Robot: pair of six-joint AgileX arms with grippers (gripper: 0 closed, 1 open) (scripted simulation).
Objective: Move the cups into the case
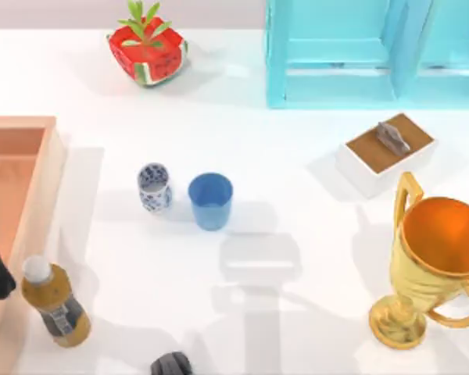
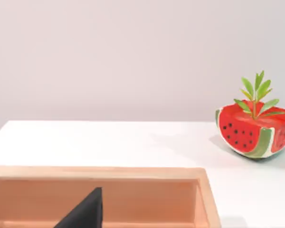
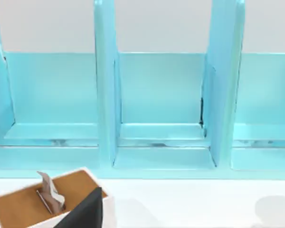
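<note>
Left claw: a dark wedge low in its wrist view, hanging over the case. Opening: we cannot tell. We see nothing held in it. In the top view the arm's dark bulk sits at the far left edge, above the case floor.

Directly under and ahead of this claw we note the case's orange-brown floor and far wall, with nothing lying on the part we can see. Beyond that wall is bare white worktop, and further off to one side a watermelon-shaped planter with green leaves.

Close to the left claw, just outside the case's right wall, a bottle of amber liquid with a white cap stands upright.

Further right of the claw, well clear of the case, are both cups, on the worktop. The patterned cup is the nearer one. The blue cup stands just beside it on the side away from the claw, a narrow gap between them. Both are upright, mouths up. Neither is in the case.

Right claw: a dark wedge low in its wrist view. Opening: we cannot tell. We see nothing held in it. Just beside it is a white box with a brown top and a small grey piece on it. Ahead of it, across a strip of worktop, stands the turquoise shelf, its open bays facing the claw.

A gold trophy stands on the worktop near the box, on the side away from the shelf, far from the cups.
</note>
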